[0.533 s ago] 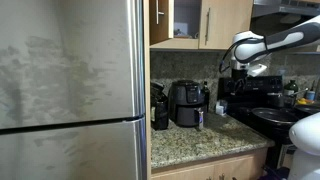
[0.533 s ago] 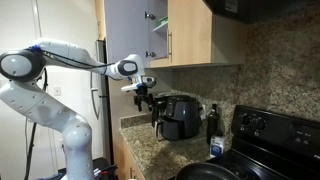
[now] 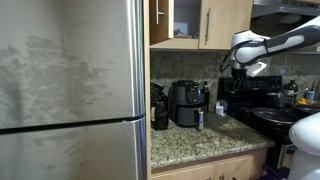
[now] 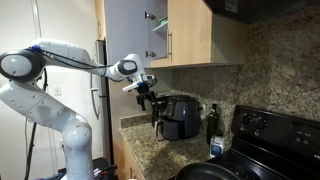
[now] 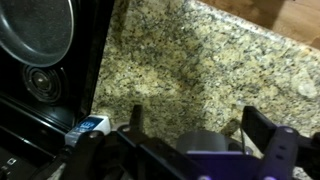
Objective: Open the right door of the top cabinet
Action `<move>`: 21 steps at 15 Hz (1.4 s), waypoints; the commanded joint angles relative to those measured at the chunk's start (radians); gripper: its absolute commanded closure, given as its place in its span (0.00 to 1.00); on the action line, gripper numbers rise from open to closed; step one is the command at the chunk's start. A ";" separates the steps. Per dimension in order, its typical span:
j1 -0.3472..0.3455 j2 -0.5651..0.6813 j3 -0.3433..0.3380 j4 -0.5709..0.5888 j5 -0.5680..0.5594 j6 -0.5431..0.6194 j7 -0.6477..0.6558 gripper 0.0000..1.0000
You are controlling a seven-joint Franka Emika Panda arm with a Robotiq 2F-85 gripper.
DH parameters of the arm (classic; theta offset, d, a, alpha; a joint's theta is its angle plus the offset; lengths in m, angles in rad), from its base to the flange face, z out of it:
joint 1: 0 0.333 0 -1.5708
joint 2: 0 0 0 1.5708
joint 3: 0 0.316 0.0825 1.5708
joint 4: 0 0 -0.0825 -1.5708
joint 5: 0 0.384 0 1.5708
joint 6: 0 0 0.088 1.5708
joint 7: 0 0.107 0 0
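Tool hovers above granite table, under top cabinet. Fingers spread wide, empty. Right door shut. Air fryer near.

Cropped by top edge in both exterior views: top cabinet. Too small and dark in an exterior view to read jaws: gripper. Cut by wrist view's corner: pan.

hand a touch higher, nearer the top cabinet
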 commanded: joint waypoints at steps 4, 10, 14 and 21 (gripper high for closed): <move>0.000 -0.028 0.071 0.119 0.090 0.106 0.258 0.00; -0.024 -0.052 0.114 0.150 0.069 0.148 0.302 0.00; -0.016 -0.124 0.128 0.148 0.165 0.278 0.432 0.00; -0.045 -0.176 0.136 0.209 0.203 0.221 0.469 0.00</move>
